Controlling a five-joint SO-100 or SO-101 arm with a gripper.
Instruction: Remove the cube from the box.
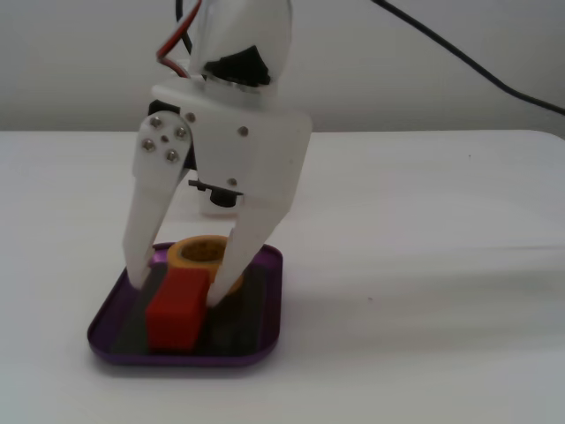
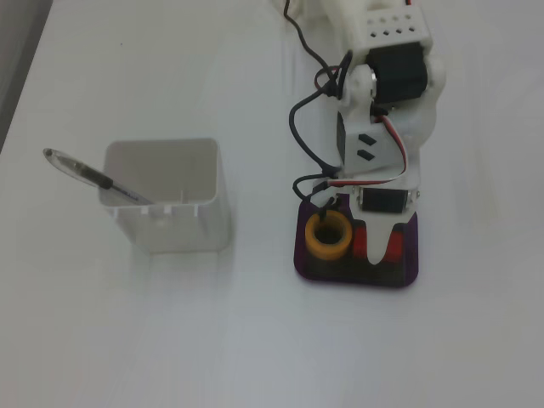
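Note:
The red cube [image 1: 175, 318] rests on the dark floor of the purple box [image 1: 185, 358], near its front. My white gripper [image 1: 177, 290] reaches down into the box with its jaws spread to either side of the cube's top. The right finger [image 1: 219, 287] is against the cube, and a thin dark gap shows at the left finger. In the fixed view from above, one finger [image 2: 376, 246] covers the middle of the cube [image 2: 396, 246], inside the box [image 2: 353, 279].
A yellow-orange tape roll [image 1: 199, 252] lies in the box just behind the cube, and also shows from above [image 2: 328, 235]. A tall white square container [image 2: 170, 195] with a pen [image 2: 85, 174] leaning in it stands to the left. Cables hang off the arm.

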